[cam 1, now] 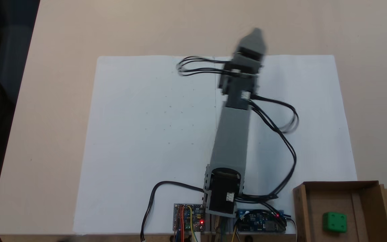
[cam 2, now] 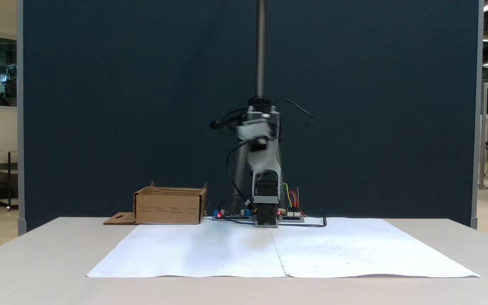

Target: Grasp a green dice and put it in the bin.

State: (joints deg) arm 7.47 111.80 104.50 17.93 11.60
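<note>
Hand (cam 1: 256, 35) and arm are motion-blurred, stretched out above the white paper (cam 1: 146, 134) near its far edge in a fixed view — whether the jaws are apart cannot be told, and nothing shows in them. Well apart from it, the green dice (cam 1: 334, 222) lies inside the bin (cam 1: 301, 208) — at the surface's (cam 1: 62, 33) near right corner, beside the arm's base.
</note>
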